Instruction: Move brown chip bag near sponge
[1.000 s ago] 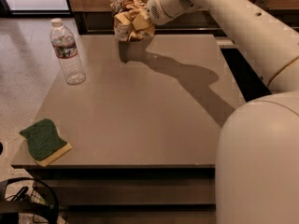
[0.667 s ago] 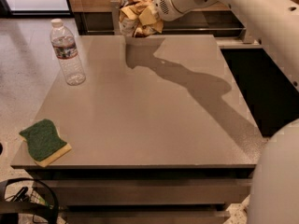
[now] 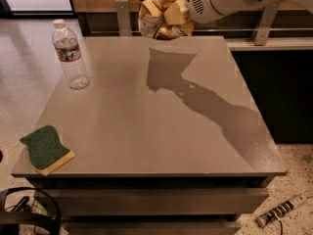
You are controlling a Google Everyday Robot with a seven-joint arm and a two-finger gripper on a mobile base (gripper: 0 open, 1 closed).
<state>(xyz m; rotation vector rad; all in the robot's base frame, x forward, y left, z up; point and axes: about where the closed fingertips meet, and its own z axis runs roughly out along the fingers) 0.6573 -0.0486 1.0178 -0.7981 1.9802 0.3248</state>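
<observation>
The brown chip bag (image 3: 164,11) is crumpled and held in the air above the far edge of the grey table (image 3: 156,121), at the top centre of the camera view. My gripper (image 3: 178,13) is shut on it from the right, at the end of the white arm coming in from the upper right. The bag casts a shadow on the table below it. The sponge (image 3: 46,149), green on top with a yellow layer beneath, lies flat at the table's near left corner, far from the bag.
A clear water bottle (image 3: 71,55) stands upright at the table's far left. A railing and dark counter run behind the table. Cables and a wire object lie on the floor at the lower left, and a power strip (image 3: 281,211) lies at the lower right.
The gripper has lifted the chip bag higher off the table and carried it slightly toward the camera. The arm has swung up out of the right side of the view.
</observation>
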